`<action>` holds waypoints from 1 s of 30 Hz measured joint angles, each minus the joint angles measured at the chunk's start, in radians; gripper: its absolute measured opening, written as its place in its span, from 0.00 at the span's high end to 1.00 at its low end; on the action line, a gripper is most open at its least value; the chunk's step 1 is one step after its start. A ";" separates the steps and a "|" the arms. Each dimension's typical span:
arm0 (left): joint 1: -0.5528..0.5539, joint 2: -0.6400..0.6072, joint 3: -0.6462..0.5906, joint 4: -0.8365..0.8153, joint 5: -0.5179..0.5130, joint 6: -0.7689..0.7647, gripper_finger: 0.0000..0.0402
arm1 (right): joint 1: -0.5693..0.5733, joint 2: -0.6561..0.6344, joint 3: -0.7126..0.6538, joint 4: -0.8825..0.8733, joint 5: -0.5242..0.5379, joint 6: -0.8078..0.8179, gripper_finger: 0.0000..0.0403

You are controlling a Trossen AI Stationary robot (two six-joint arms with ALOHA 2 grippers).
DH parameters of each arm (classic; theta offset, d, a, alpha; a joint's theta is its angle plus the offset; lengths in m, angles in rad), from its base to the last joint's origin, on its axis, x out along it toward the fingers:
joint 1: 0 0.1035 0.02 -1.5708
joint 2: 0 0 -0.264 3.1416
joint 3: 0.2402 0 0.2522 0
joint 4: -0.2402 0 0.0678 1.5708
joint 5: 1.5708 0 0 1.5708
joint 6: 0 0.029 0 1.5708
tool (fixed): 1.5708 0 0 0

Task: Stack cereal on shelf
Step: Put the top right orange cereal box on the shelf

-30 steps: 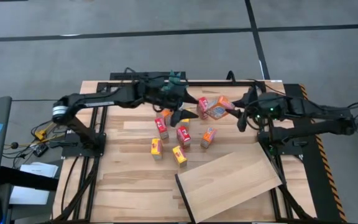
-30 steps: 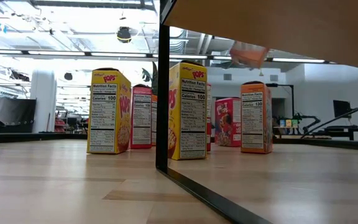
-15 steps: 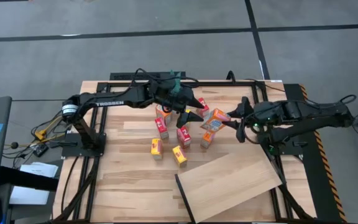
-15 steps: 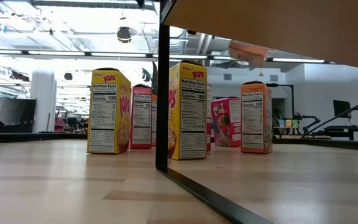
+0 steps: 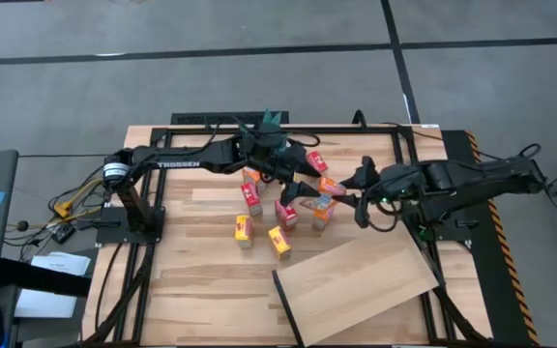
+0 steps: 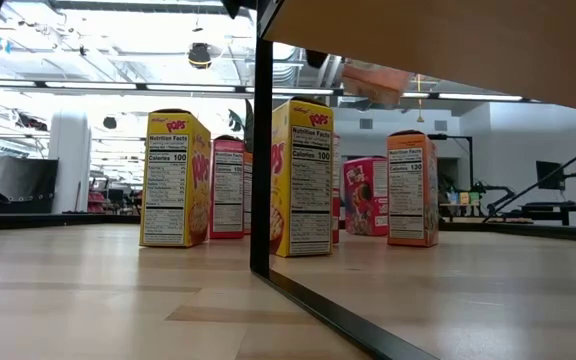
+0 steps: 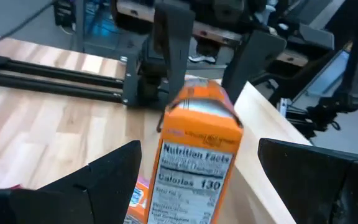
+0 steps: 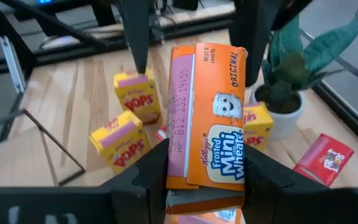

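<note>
3 yellow boxes point(image 6: 176, 180) stand on planked tabletop point(image 6: 88, 290).

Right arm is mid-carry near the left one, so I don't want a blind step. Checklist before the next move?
1. Right gripper grip on the Mini-Wheats box: ok, box sits between its fingers, off the table in the low view.
2. Left gripper free: ok, open and holding nothing, the right gripper's orange box just ahead of it.
3. Gap between the two grippers: cannot tell; in the high view they are close together over the box cluster.
4. Shelf free to receive: ok, no box on it.
5. Waiting boxes steady: ok, the Pops boxes stand upright.
</note>
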 joint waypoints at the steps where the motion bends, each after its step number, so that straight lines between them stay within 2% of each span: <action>1: -0.003 0.000 0.000 0.000 -0.007 0.005 0.22 | 0.004 0.008 0.000 0.015 0.000 0.000 0.58; 12: -0.024 0.006 0.000 0.000 0.017 0.016 0.24 | 0.040 0.056 0.000 0.064 0.000 -0.006 0.57; 24: -0.032 0.006 0.000 -0.004 0.016 0.036 0.40 | 0.040 0.046 0.000 0.068 0.000 -0.008 0.59; 30: -0.033 0.006 0.000 -0.004 0.016 0.035 0.49 | 0.040 0.046 0.000 0.067 0.000 -0.009 0.56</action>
